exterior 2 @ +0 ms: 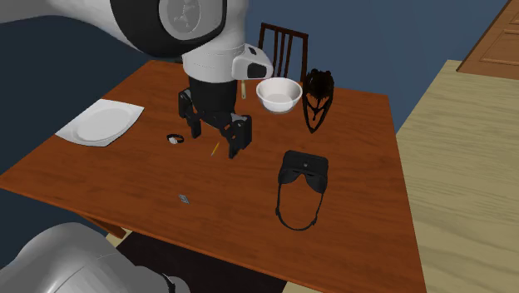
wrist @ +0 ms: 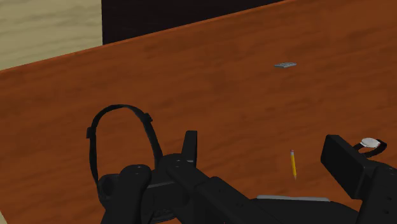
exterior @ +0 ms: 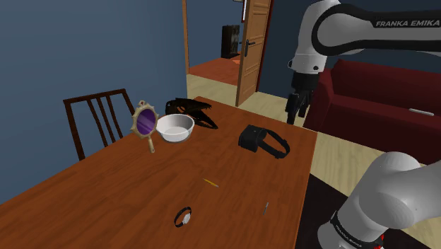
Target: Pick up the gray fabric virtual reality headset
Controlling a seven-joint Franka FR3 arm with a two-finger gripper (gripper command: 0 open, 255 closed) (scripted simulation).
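Observation:
The dark grey VR headset [exterior: 253, 136] lies on the wooden table [exterior: 141, 184], its looped strap [exterior: 279, 147] trailing toward the table's edge. In the second exterior view the headset [exterior 2: 304, 169] rests at the table's right part, strap [exterior 2: 297, 218] toward the near edge. My black gripper [exterior: 295, 114] hangs open in the air, above and beside the headset, holding nothing. From the second exterior view the gripper [exterior 2: 217, 140] hovers left of the headset. In the wrist view the headset [wrist: 127, 188] lies just outside one finger [wrist: 189, 147], not between the gripper's [wrist: 267, 159] two fingers.
On the table are a white bowl [exterior: 174, 127], a hand mirror [exterior: 145, 122], a black openwork object [exterior: 192, 109], a wristwatch [exterior 2: 175, 139], a pencil [exterior 2: 215, 150], a small grey item [exterior 2: 184, 198] and a white plate [exterior 2: 100, 123]. A chair [exterior: 99, 117] stands behind; a dark red sofa [exterior: 381, 99] is nearby.

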